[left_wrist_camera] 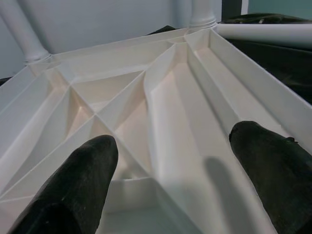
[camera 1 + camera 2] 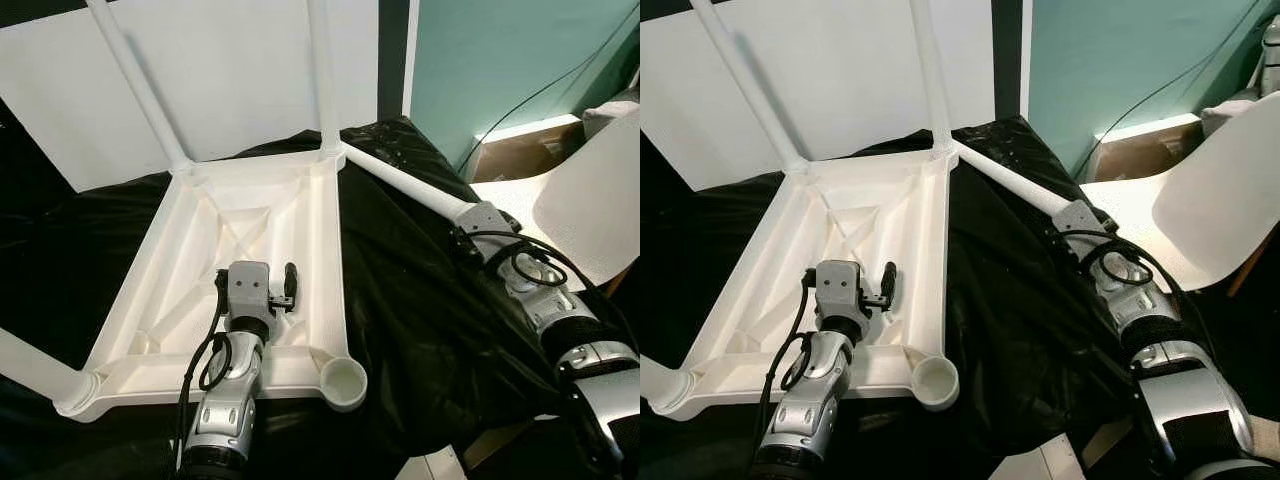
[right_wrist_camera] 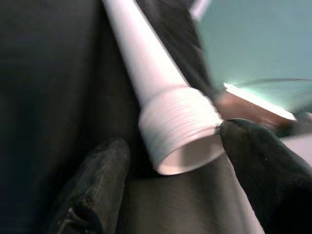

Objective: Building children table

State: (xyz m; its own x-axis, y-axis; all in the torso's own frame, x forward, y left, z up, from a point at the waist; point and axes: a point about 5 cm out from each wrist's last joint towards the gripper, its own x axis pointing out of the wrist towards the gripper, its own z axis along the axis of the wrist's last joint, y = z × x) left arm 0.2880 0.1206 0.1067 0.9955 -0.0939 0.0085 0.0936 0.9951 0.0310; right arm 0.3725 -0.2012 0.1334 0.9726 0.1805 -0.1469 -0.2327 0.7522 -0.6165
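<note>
**One leg left to screw in**

At the bottom of the frame, the left gripper (image 2: 289,288) rests inside the upside-down white table top (image 2: 200,250). Its jaws are wide open and hold nothing, with the ribbed plastic showing between them. Just beside it, at the near corner of the table top, sits the empty leg socket (image 2: 343,383), open like a cup.

On the right side of the frame, the right gripper (image 3: 170,180) is at the threaded end of a loose table leg (image 2: 405,185). This leg lies on the black cloth (image 2: 420,300). The jaws are open, one on each side of the thread, and have not closed on it.

To do this step well, I think the jaws should close behind the thread, not on it, so the thread stays free. Then the leg should go straight into the socket, or it may jam.

Farther back, near the top of the frame, two fitted legs (image 2: 140,85) stand at the far corners.
</note>
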